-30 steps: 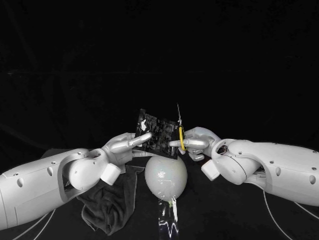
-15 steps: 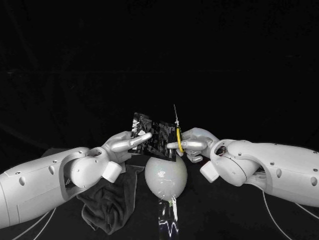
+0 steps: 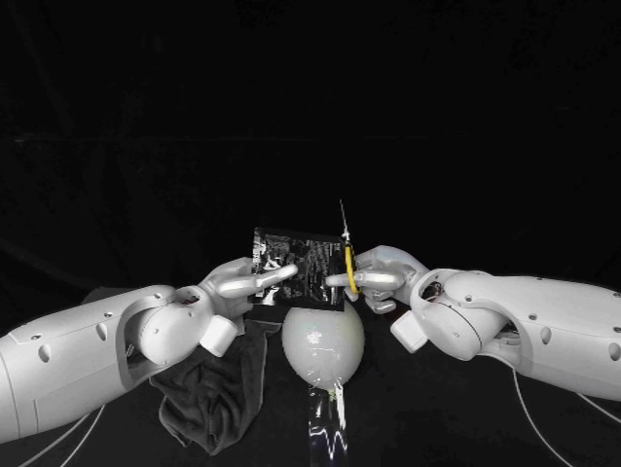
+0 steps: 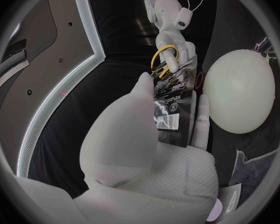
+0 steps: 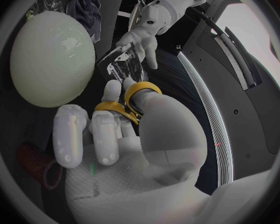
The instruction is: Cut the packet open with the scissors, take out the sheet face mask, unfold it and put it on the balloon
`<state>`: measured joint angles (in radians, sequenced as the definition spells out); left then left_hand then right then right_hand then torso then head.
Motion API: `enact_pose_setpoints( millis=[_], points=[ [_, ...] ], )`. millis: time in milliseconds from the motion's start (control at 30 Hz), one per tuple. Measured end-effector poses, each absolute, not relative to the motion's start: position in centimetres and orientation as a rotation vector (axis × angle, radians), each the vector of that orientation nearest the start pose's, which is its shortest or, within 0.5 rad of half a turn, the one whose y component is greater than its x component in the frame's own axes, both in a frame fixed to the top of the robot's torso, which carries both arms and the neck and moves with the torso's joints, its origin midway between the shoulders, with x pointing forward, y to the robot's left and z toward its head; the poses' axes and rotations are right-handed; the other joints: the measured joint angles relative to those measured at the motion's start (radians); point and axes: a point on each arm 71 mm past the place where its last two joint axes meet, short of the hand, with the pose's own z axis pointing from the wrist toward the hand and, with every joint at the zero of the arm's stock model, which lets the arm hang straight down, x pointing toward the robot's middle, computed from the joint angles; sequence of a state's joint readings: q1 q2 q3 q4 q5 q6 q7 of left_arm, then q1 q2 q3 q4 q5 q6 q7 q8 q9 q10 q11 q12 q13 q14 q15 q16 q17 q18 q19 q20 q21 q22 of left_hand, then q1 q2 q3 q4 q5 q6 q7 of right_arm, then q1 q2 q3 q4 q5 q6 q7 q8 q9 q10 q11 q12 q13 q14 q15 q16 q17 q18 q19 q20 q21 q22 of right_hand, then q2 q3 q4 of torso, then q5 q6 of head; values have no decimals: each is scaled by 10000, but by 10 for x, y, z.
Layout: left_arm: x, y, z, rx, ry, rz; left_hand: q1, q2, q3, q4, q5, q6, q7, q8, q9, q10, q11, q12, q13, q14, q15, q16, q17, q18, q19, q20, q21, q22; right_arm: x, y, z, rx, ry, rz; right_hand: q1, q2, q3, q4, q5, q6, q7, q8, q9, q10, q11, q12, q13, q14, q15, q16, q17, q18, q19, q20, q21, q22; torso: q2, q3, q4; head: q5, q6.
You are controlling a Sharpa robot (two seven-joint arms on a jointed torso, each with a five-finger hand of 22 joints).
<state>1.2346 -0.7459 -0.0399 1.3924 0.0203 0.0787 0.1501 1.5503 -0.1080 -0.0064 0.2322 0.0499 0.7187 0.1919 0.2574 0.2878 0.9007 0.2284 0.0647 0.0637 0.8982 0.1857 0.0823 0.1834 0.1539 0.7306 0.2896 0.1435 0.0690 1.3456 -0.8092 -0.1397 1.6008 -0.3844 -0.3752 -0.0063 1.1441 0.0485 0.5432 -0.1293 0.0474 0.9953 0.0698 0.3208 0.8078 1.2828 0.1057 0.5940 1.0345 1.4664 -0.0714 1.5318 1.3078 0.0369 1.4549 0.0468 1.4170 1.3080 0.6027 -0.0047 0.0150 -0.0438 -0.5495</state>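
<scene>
I have my left hand [image 3: 240, 282] clamped on the packet [image 3: 294, 265], thumb on one face and fingers behind it, holding it upright in the air over the far end of the balloon [image 3: 322, 345]. My right hand [image 3: 381, 277] grips the scissors [image 3: 348, 261], with fingers through the yellow loops and the blades pointing up just beside the packet's right edge. I cannot tell whether the blades touch it. The balloon lies on the table [image 3: 437, 433] near the middle of its near edge, between my arms. A dark cloth [image 3: 205, 404] lies just left of it.
</scene>
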Motion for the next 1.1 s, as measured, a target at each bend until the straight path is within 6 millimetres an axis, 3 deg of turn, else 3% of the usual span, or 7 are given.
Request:
enact_pose_setpoints(
  millis=[133, 467, 767, 1100],
  points=[
    [505, 173, -183, -10886, 18275, -17481, 82, 82, 39, 39, 0, 108, 0, 0, 16, 73, -70, 0, 0, 173, -72, 71, 45, 175, 650, -10, 184, 50, 482, -167, -158, 7641, 17937, 12094, 2, -2, 0, 0, 0, 1, 0, -1, 12, 0, 0, 0, 15, 1, 1, 0, -5, -1, 27, -27, -1, 2, 0, 1, 2, -4, -14],
    [505, 170, -184, -10927, 18525, -17369, 210, 133, -44, 122, 0, 255, 5, 0, 15, 243, -126, 0, 7, 338, -87, 108, 56, 175, 1035, -43, 260, 58, 481, -159, -157, 7444, 17998, 12200, 11, -11, 1, -1, -13, 3, 2, -2, 12, 0, 0, 1, 20, 3, 5, -1, -3, -2, 26, -26, -19, -1, 0, -4, 3, 13, -30],
    [506, 173, -185, -11184, 18510, -17348, 305, 227, -251, 329, 0, 606, 70, 55, -29, 923, -336, 48, 20, 853, -289, 339, 146, 170, 1697, -190, 414, 28, 480, -158, -157, 7130, 18091, 12129, 13, -13, 1, -1, -14, 18, 15, -11, 28, 0, 0, 1, 17, 6, 33, -9, 4, -2, 22, -22, -22, -7, 1, -3, 1, 21, -69],
    [507, 174, -186, -11432, 18565, -17290, 352, 275, -362, 439, 0, 852, 136, 98, -42, 1220, -392, 48, 20, 1133, -388, 425, 190, 166, 1810, -250, 414, -13, 480, -160, -157, 6699, 18256, 11907, 26, -26, 1, -1, -14, 19, 16, -20, 46, 0, 0, 1, 56, 12, 51, 29, 3, -2, 19, -20, -28, -2, 1, 1, -6, 40, -115]
  ],
)
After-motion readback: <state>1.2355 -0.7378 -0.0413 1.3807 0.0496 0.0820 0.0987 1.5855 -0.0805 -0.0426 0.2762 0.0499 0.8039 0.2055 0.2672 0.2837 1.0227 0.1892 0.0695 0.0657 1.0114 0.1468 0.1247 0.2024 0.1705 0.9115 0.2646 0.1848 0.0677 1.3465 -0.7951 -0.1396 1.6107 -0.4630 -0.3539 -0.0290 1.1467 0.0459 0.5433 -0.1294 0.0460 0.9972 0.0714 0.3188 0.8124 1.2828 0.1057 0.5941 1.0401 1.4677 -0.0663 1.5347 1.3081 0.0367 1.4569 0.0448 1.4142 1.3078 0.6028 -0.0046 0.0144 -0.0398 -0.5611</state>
